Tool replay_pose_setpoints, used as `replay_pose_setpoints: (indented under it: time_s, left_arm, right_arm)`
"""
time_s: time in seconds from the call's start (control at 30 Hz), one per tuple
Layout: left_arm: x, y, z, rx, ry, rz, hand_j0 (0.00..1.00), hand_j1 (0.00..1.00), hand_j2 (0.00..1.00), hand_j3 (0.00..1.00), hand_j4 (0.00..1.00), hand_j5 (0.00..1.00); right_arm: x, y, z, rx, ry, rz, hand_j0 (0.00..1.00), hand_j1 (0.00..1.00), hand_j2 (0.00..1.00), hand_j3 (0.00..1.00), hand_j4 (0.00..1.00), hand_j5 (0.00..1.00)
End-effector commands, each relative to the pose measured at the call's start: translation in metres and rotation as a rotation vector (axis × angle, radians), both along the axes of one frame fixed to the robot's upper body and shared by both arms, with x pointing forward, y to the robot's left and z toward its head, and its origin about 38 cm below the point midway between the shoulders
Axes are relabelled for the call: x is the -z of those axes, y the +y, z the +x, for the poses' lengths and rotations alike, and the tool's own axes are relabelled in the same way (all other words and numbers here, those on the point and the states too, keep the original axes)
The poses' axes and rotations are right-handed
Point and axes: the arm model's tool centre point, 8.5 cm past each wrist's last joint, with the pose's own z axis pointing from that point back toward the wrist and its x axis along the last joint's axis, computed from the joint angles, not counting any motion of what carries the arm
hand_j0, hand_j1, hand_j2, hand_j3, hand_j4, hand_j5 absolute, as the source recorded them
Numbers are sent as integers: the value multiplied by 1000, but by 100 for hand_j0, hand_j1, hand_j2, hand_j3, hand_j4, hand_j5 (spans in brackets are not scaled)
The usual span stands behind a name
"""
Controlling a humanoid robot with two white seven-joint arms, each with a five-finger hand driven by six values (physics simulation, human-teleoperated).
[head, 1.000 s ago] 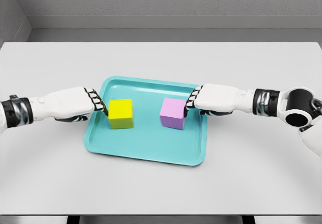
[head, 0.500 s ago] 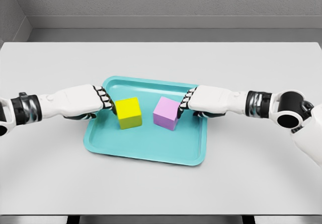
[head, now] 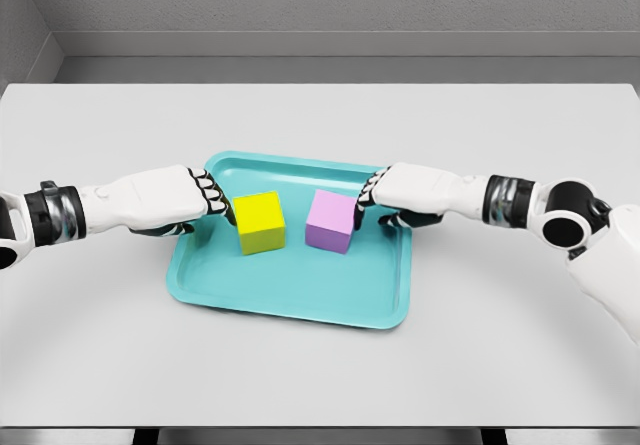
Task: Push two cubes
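With curled fingers of the left hand (head: 170, 202) and right hand (head: 405, 196) pressed outside the yellow cube (head: 259, 222) and purple cube (head: 331, 221) near the middle of the tray (head: 300, 300), either cube could be twisted aside by an off-centre push.

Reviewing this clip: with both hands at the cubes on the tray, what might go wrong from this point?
1. The yellow cube sits skewed on the teal tray, so the left hand, pressing near one corner, may spin it instead of sliding it straight.
2. A narrow gap separates it from the purple cube; if the right hand pushes on, the cubes could collide off-square and one might ride up or slip sideways.
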Motion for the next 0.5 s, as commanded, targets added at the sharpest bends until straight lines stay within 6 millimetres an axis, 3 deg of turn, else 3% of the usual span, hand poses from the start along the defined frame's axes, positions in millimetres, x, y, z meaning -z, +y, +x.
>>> replay_pose_setpoints:
  time_s: [0.0, 0.27, 0.47]
  left_arm:
    - [-2, -2, -1, 5, 0, -4, 72, 72, 72, 72, 72, 72]
    - [-1, -16, -1, 26, 4, -21, 72, 72, 72, 72, 72, 72]
    - [-2, -13, 0, 17, 1, -21, 73, 73, 73, 73, 73, 73]
  right_arm:
    - [16, 1, -1, -34, -34, -114, 61, 61, 61, 61, 61, 61]
    - [13, 13, -1, -49, -37, -87, 61, 61, 61, 61, 61, 61]
    - [9, 12, 1, -33, -58, -45, 61, 61, 61, 61, 61, 61]
